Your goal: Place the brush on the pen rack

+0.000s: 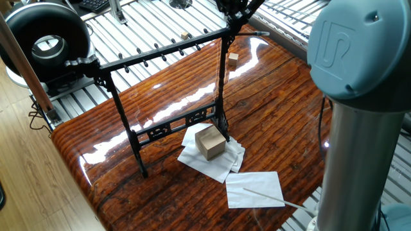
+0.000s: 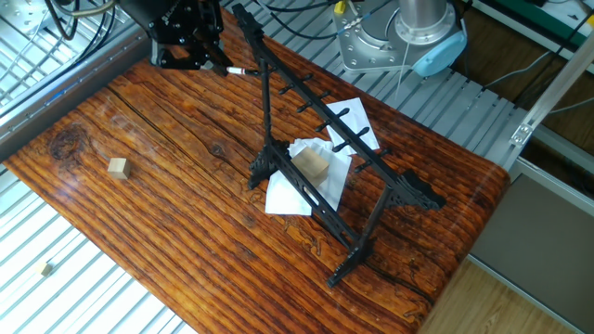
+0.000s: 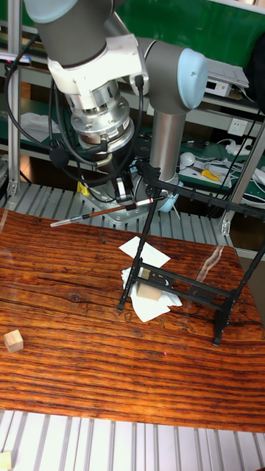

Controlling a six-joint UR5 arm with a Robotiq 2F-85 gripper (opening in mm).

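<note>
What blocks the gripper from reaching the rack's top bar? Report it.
Nothing visible, so probably reachable: the gripper, shut on the brush, hangs beside one end of the rack's top bar, about level with it, with open air between.

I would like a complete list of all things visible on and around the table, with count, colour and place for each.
pen rack: one, black, standing on the table across its middle.
brush: one, dark reddish with a pale tip, held level in the air beside one end of the rack.
cardboard box: one, brown, on crumpled white paper at the rack's foot.
white paper sheets: two patches, one under the box, one flat nearby.
pale thin stick: one, sticking out from the robot's base.
small wooden cubes: two, tan, one alone on the table, one on the metal grating beside it.
table: one, glossy reddish-brown wood.
hand: one, black, closed on the brush.
</note>
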